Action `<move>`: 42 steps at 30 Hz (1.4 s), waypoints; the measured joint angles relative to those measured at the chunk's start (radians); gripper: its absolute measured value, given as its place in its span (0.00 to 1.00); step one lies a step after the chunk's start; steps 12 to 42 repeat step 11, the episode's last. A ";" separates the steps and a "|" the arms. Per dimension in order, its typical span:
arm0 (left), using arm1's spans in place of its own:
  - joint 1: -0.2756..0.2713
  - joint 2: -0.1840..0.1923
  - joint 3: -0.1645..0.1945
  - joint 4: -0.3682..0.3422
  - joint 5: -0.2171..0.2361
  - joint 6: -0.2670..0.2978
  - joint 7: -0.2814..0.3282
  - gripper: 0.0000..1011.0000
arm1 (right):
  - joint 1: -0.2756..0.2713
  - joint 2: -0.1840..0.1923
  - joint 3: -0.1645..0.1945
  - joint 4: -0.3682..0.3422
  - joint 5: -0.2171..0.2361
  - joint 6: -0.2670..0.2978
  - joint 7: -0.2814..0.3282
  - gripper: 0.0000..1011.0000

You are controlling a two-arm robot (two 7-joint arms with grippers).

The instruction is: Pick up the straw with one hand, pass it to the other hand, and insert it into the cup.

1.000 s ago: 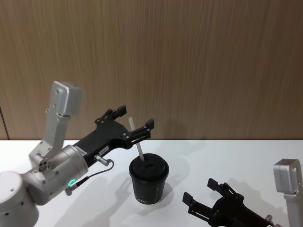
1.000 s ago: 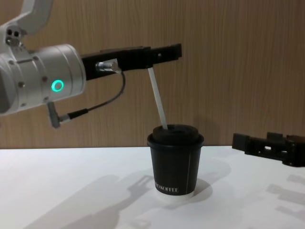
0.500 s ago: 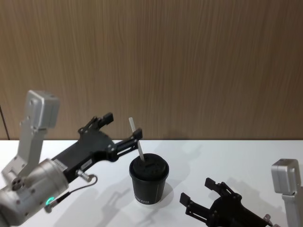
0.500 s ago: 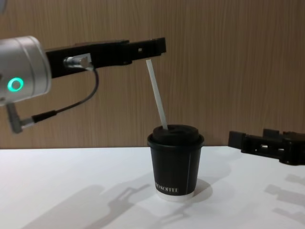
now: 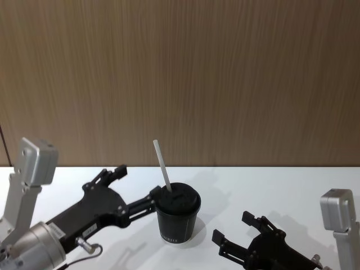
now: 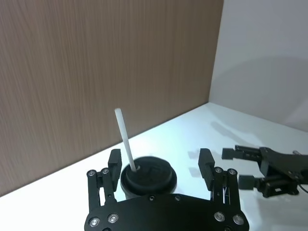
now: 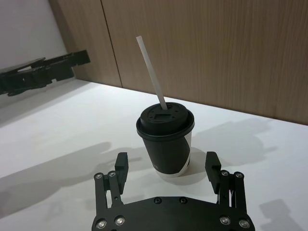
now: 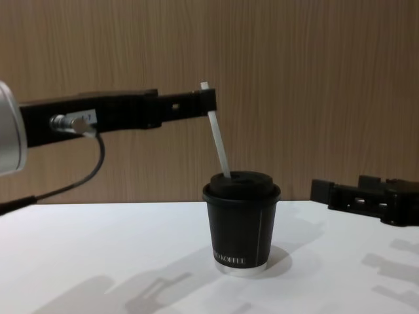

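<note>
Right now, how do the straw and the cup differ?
The straw is thin, white and leaning; the cup is squat, black and upright on the table. The straw pokes up well above the cup's lid. Neither is held: both end effectors, left and right, are open.

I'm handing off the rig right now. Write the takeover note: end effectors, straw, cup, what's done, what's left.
Left end effector: open, holding nothing, just left of the cup, level with the straw.
Right end effector: open, empty, low over the table to the cup's right.
Cup: upright on the white table, lid on.
Straw: through the lid's hole, leaning toward the left arm, free of both end effectors.
Done: the straw is in the cup.
Left: probably only to pull both arms clear without knocking the straw.
</note>
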 joint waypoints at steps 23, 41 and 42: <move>0.051 0.024 -0.003 -0.020 -0.010 0.002 0.009 0.99 | 0.001 -0.001 -0.001 -0.001 -0.004 0.000 0.000 0.99; 0.051 0.024 -0.003 -0.020 -0.010 0.002 0.009 0.99 | 0.001 -0.001 -0.001 -0.001 -0.004 0.000 0.000 0.99; 0.051 0.024 -0.003 -0.020 -0.010 0.002 0.009 0.99 | 0.001 -0.001 -0.001 -0.001 -0.004 0.000 0.000 0.99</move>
